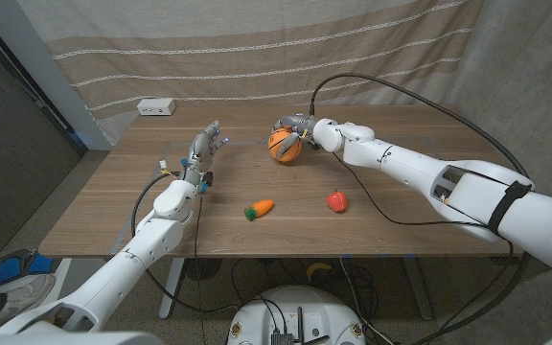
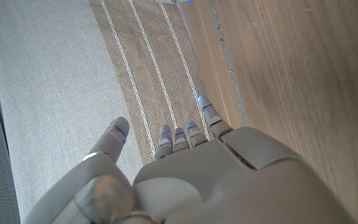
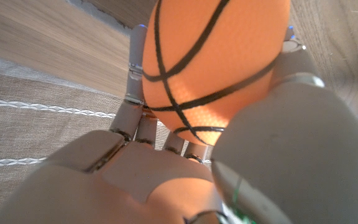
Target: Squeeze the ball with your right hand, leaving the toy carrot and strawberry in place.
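Observation:
An orange ball with black basketball lines sits at the far middle of the wooden table, and my right hand grips it from the right and above. Close up in the right wrist view, the ball is wrapped by the fingers and the thumb. The toy carrot lies near the table's middle front, the red strawberry to its right; both are apart from either hand. My left hand stands at the left with fingers apart, holding nothing.
A white power strip lies at the table's far left corner. A beige curtain hangs behind the table. A black cable loops over the right arm and across the table's right side.

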You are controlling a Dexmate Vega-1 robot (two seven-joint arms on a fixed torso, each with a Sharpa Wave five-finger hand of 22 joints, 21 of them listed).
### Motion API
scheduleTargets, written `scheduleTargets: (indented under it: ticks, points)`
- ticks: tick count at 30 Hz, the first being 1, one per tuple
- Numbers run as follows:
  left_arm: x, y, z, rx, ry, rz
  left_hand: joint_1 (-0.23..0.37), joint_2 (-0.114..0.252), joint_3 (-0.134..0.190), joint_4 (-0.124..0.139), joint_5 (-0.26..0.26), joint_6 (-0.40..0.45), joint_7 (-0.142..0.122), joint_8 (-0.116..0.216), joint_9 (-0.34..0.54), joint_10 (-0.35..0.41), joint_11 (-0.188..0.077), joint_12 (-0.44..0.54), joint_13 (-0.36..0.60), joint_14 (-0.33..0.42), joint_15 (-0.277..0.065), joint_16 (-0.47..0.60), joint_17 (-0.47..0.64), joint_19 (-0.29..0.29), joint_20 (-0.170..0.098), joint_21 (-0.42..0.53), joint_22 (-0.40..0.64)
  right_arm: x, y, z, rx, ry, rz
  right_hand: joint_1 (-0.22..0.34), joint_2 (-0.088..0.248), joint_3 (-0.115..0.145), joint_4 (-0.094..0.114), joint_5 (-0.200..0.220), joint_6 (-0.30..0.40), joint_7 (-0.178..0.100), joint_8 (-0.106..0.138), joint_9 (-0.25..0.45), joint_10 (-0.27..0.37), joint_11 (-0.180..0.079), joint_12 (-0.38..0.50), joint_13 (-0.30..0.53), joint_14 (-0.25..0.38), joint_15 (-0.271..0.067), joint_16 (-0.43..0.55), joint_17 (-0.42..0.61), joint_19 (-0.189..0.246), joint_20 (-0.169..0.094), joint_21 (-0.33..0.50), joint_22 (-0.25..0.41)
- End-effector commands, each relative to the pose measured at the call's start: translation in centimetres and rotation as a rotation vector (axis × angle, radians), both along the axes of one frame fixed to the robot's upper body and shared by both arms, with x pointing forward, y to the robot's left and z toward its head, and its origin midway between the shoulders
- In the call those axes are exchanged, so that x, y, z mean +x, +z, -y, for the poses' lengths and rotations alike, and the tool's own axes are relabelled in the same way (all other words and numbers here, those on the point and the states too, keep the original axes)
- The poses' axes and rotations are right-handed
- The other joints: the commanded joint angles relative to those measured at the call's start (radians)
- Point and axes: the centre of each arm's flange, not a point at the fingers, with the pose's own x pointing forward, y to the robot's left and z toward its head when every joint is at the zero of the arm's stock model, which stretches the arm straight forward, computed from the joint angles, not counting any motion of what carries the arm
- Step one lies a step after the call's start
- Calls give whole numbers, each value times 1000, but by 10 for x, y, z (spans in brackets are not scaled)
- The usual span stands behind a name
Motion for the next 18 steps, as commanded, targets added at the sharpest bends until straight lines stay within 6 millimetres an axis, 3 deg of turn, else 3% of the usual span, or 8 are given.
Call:
scheduleTargets:
  ticks: [1,18]
  points:
    - [-2,0,1,2,-2,5,-6,27,2,-6,0,9,-1,3,3,-2,5,7,3,1,1,2,1,7,1,-6,2,-16,15,12,83,45,39,339,353,-5,2,7,252,171,0,2,179,42,2,6,385,-428,-3,2,-111,-226,10,-3]
    - [-6,-1,1,6,0,11,-7,27,3,-8,0,9,-2,3,3,-2,6,7,3,1,1,2,1,9,1,-10,2,-38,35,36,209,24,64,343,348,-8,3,16,256,173,-9,3,180,44,-3,18,390,-427,-6,1,-113,-227,22,-20]
